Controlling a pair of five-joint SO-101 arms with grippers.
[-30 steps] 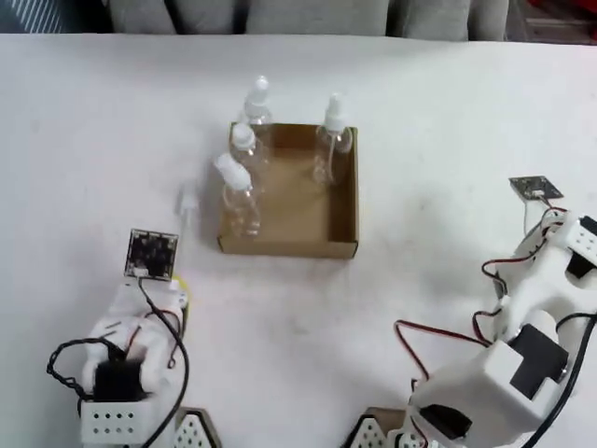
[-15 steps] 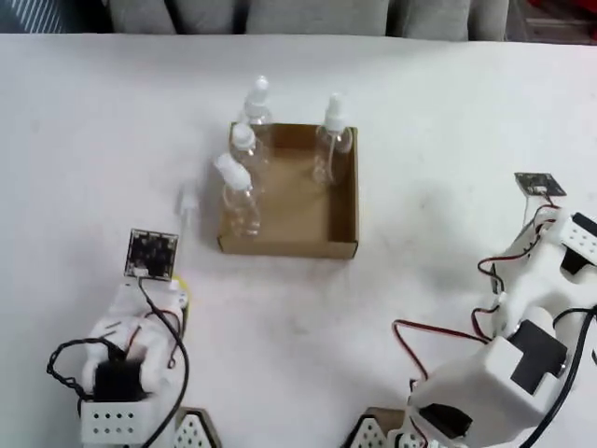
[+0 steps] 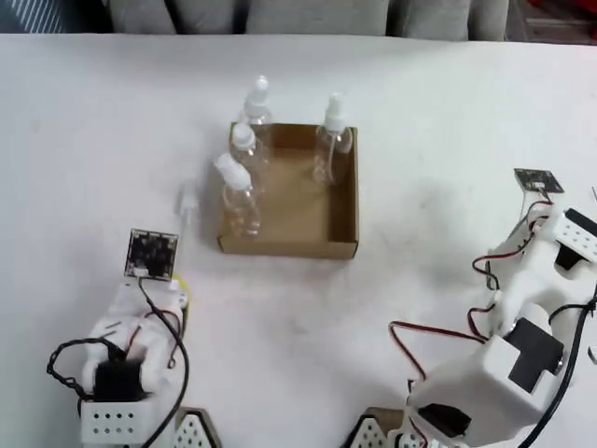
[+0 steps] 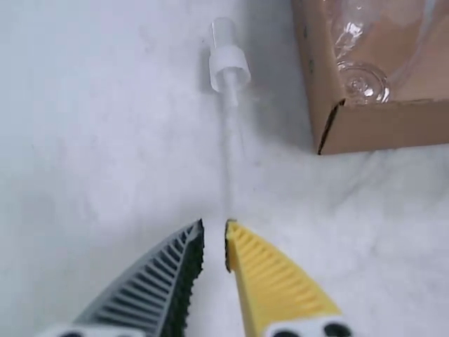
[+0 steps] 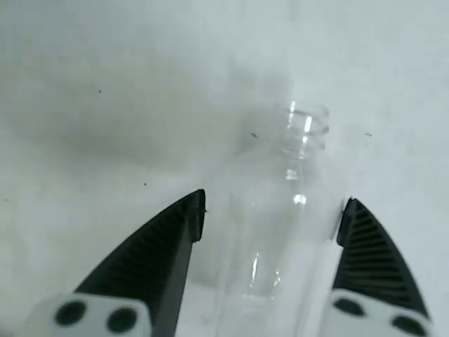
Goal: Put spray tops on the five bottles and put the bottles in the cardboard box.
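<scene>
3 capped bottles (image 3: 333,140) stood in cardboard box (image 3: 343,219). The 4th bottle (image 3: 256,101), also capped, was at its far-left corner; in or behind, couldn't tell. The 5th bottle (image 5: 295,161), uncapped, lay on table (image 3: 420,93) btw right gripper's (image 5: 273,210) wide-spread jaws. 1 loose spray top (image 4: 229,67) lay left of box, ahead of left gripper (image 4: 214,232), which was nearly closed & empty.

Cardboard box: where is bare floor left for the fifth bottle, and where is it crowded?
Inside the cardboard box, bare floor runs from the middle to the front right corner, bordered by the left-wall bottles, the right wall and the back-right bottle. The left wall is crowded with bottles.
</scene>
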